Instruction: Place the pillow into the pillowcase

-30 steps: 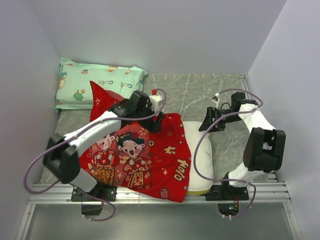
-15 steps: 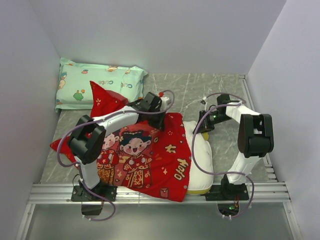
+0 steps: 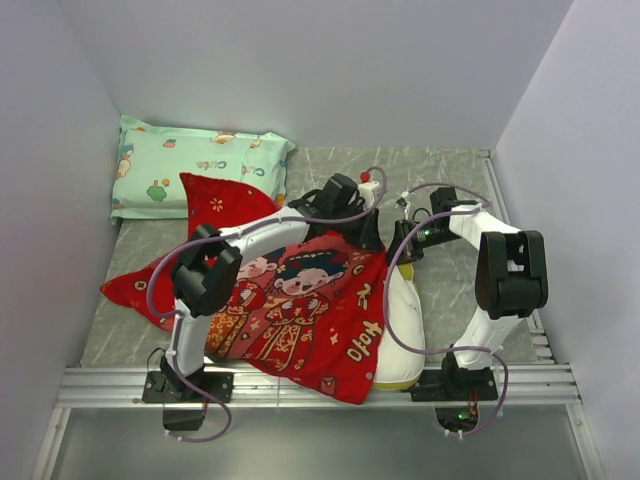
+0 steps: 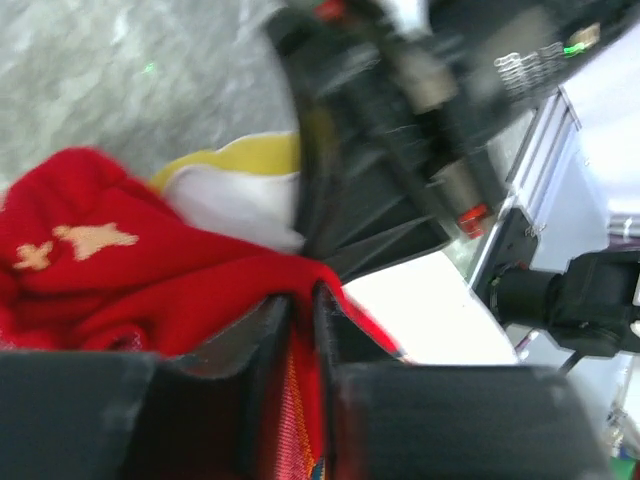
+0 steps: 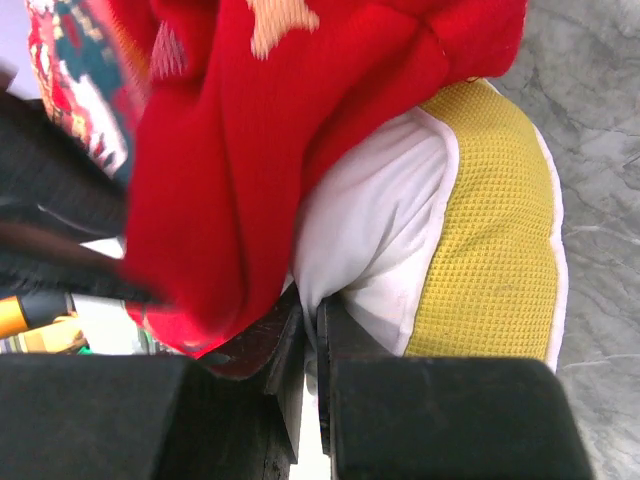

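Top view: the pillowcase (image 3: 290,310) lies spread on the table (image 3: 455,175) with its printed face up, running from the centre out towards 8 o'clock; one red corner rises at 11 o'clock of the print and overlaps the near edge of the green pillow (image 3: 190,165), which lies flat in the far left corner at 10 o'clock.

The pillow (image 3: 405,320) sits partly under the red cloth; only its right long side shows, a cream strip from 3 o'clock down to 5 o'clock of the pillowcase, with a yellow edge at the near end.

The left gripper (image 3: 370,235) is at the far right corner of the pillowcase, at 1 o'clock of the print; in the left wrist view its fingers are pressed together on a fold of red cloth, with a line of cloth visible in the narrow gap; white and yellow pillow fabric shows just beyond the fold.

The right gripper (image 3: 404,244) is just beside the left one, at its 3 o'clock; in the right wrist view its fingers are nearly together and pinch the white fabric of the pillow, right next to the yellow band; bunched red cloth hangs over the pillow at 11 o'clock of the fingers.
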